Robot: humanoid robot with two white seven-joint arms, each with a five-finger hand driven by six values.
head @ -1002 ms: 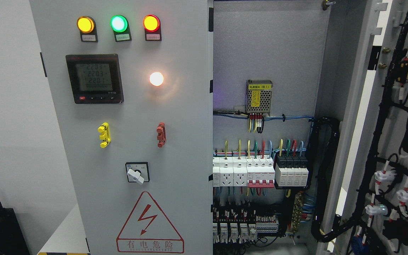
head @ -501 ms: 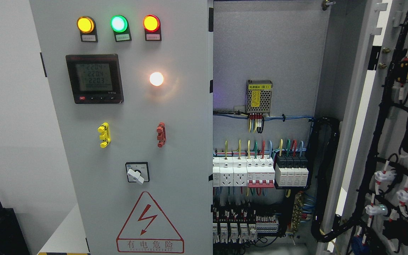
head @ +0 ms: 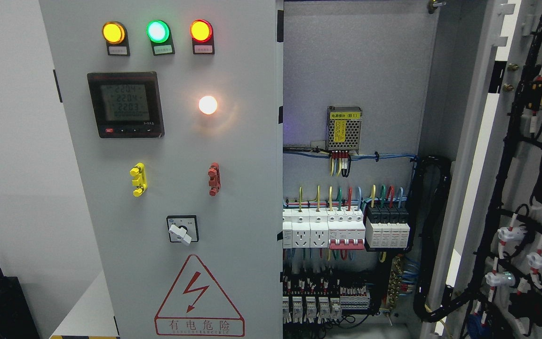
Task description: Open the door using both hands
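Neither robot hand appears in the head view, so their state cannot be told. The left door [head: 167, 188] of the cabinet is closed and fills the middle of the view, carrying four lamps [head: 157, 31], a meter [head: 125, 104], a switch [head: 182, 229] and a warning sign [head: 199, 296]. The right door [head: 530, 188] stands swung open at the right edge, exposing breakers [head: 346, 228] and wires [head: 433, 235] inside

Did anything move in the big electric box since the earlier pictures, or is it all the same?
Nothing visibly moved. Only the small digits on the meter flickered. The right door is swung open as before, the left door is closed as before, its lamps lit, and no robot hand shows in any picture.
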